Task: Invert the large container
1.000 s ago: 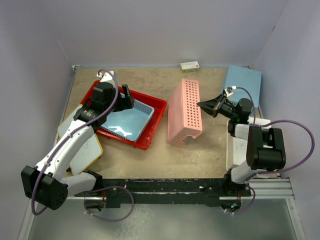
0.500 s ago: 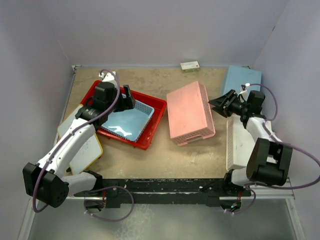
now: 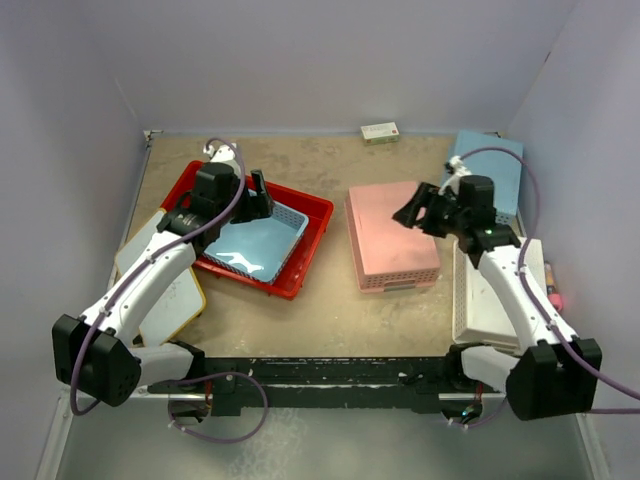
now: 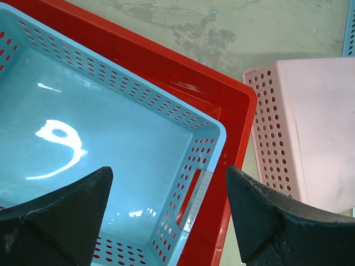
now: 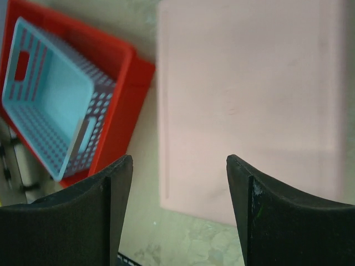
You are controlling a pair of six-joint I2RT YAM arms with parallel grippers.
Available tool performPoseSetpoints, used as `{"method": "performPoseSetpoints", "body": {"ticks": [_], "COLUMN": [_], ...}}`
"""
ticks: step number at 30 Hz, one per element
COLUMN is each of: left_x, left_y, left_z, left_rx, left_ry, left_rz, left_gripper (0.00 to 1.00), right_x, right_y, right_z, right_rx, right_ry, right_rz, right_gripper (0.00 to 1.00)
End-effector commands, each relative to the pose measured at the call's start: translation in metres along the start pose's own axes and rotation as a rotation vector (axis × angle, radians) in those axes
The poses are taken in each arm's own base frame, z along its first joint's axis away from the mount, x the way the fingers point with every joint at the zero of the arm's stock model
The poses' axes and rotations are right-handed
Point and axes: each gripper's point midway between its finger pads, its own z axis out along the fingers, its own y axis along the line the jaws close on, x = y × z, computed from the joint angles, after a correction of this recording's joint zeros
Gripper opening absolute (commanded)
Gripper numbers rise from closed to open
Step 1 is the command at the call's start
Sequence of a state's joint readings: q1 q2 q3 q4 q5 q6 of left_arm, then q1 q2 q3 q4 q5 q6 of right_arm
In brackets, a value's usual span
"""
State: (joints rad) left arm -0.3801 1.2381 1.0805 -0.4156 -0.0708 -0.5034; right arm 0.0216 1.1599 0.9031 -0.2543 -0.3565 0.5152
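Pink basket (image 3: 390, 245) flat now, bottom-up, mid-tabletop toward right edge; a second ago it stood on its side. Right claw (image 5: 178, 160) has let go: jaws spread, nothing between them, hovering over basket's far right corner. Left claw (image 4: 166, 177) wide open, empty, unmoved above light-blue basket (image 3: 255, 245). Large container (image 3: 305, 250), red, toward far-left corner of tabletop, upright, light-blue basket nested inside. Read: flip of large container not begun; nested basket likely needs lifting out first, or it tumbles.
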Motion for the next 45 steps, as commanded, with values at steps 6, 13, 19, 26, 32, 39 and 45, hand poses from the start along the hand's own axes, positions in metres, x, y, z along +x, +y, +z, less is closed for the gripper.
{"method": "performPoseSetpoints", "body": {"ticks": [6,13,19,26,32,39,45], "left_x": [-0.019,-0.015,-0.015,-0.019,-0.023,-0.024,-0.024], "left_y": [-0.006,-0.007,-0.011,-0.013,-0.008,-0.006,-0.009], "left_z": [-0.003,0.004,0.008,0.004,-0.007,-0.014,-0.012], "left_rx": [0.017,0.026,0.041,0.046,0.016,0.015,0.027], "left_ry": [-0.061,-0.052,-0.049,-0.059,-0.069,-0.077,-0.074], "left_rz": [0.020,0.006,-0.006,-0.017,0.000,0.003,-0.001], "left_gripper": [0.80,0.80,0.80,0.80,0.80,0.80,0.80], "right_x": [0.080,0.145,0.160,0.177,0.122,0.102,0.081], "right_y": [0.061,0.035,0.025,0.037,0.038,0.017,0.016], "right_z": [-0.019,-0.040,-0.026,0.028,0.070,0.107,0.128], "right_rx": [0.009,0.098,0.107,0.077,0.151,0.142,0.170], "right_ry": [0.156,0.249,0.269,0.312,0.158,0.164,0.116], "right_rz": [-0.339,-0.379,-0.378,-0.322,-0.281,-0.219,-0.260], "right_gripper": [0.71,0.72,0.74,0.77,0.76,0.76,0.76]}}
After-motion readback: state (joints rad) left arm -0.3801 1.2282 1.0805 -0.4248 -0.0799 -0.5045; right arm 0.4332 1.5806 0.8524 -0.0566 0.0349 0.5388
